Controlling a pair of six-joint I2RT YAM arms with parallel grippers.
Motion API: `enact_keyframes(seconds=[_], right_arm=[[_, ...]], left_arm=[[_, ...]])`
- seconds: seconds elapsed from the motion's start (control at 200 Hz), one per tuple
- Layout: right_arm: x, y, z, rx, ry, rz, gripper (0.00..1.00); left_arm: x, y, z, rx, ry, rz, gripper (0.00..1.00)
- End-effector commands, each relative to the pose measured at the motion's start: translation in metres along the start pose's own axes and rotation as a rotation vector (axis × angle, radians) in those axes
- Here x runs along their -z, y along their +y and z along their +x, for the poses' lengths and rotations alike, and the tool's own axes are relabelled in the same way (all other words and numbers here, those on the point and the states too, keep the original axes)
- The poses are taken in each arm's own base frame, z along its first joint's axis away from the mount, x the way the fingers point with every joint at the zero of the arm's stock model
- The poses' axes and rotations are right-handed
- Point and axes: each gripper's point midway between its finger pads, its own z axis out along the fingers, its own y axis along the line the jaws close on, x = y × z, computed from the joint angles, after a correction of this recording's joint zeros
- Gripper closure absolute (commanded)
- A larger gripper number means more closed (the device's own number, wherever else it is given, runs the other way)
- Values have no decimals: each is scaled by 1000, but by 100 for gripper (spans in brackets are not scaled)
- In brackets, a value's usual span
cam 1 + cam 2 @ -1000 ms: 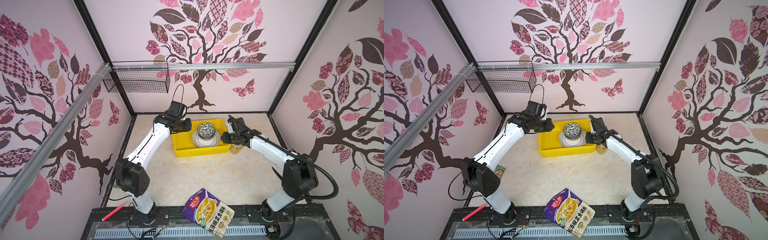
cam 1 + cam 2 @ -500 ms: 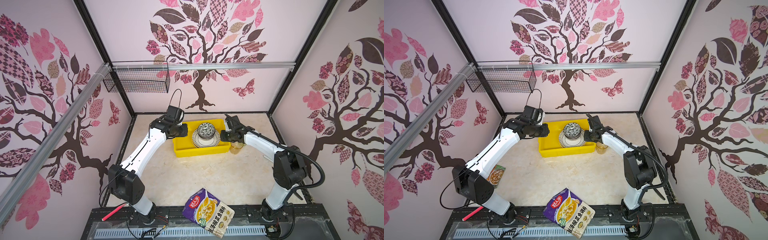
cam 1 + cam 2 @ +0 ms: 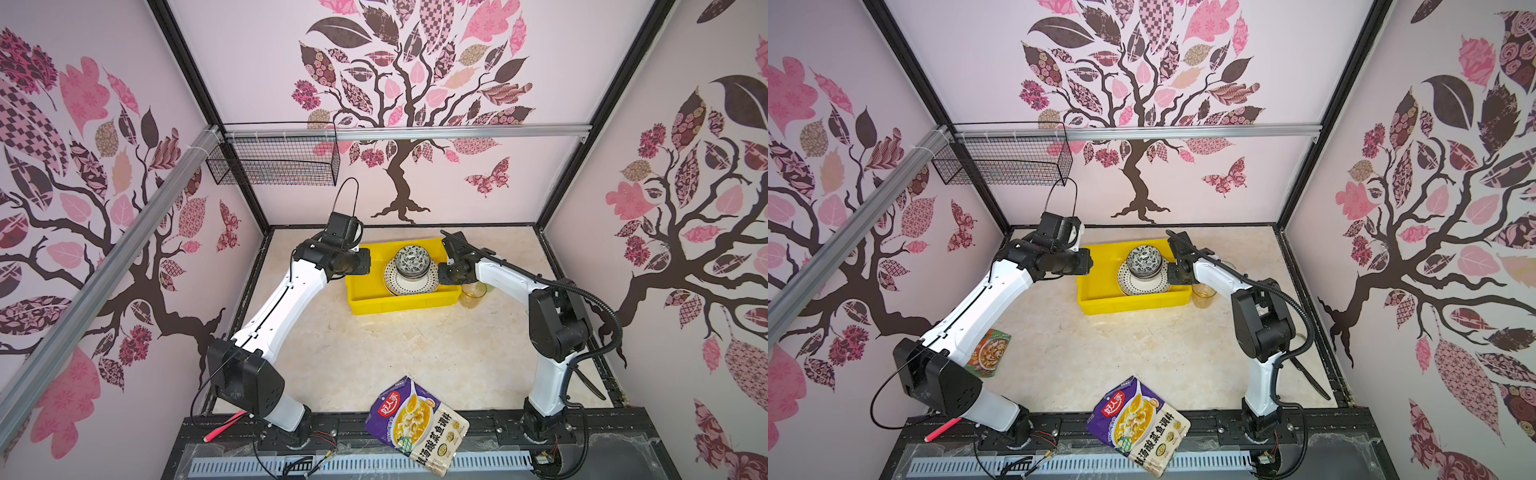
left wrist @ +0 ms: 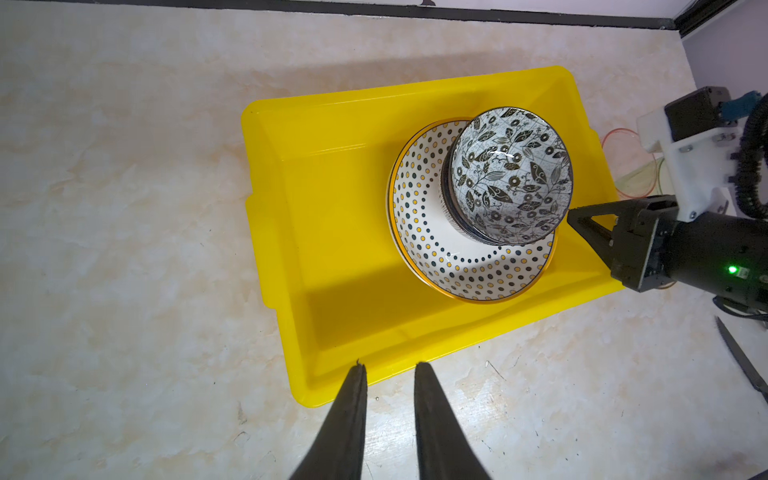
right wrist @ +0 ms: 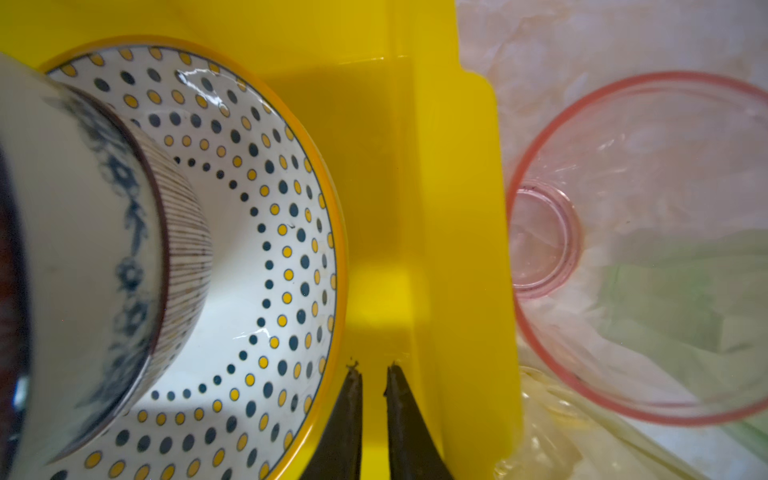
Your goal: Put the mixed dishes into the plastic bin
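Right claw (image 5: 372, 374) between dotted plate (image 5: 266, 232) and wall of bin (image 5: 457, 208).

White arms (image 3: 286, 299), black joints (image 3: 245, 374); a green light (image 4: 732, 270) glows behind the pointy black fingers (image 4: 592, 241) on the right arm (image 3: 505, 278)

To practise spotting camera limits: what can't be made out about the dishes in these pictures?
- Under the dotted plate: plate count, hidden in every view by it and the leaf-patterned bowl.
- Lower bowls: right wrist view, blurred, cut off by the edge.
- Green tumbler: right wrist view, a blur through the pink tumbler; top views, mostly behind the right arm.
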Motion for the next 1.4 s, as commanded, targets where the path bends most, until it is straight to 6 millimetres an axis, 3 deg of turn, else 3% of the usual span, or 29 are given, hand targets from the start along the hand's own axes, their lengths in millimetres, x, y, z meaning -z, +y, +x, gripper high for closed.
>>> enact_keyframes(seconds=[0.0,0.275,0.49,1.066,1.391], right_arm=[[-16,-4,10,17,51,50,84],[-34,-3,18,31,90,65,84],[-44,12,23,45,114,12,84],[-38,61,16,111,58,-172,84],[-42,85,23,157,72,-218,83]], left_arm=[[3,7,6,-11,1,-17,76],[3,9,6,-11,-1,-21,75],[1,10,8,-8,6,-24,75],[-5,12,11,4,12,-20,75],[-3,15,11,11,6,-24,75]])
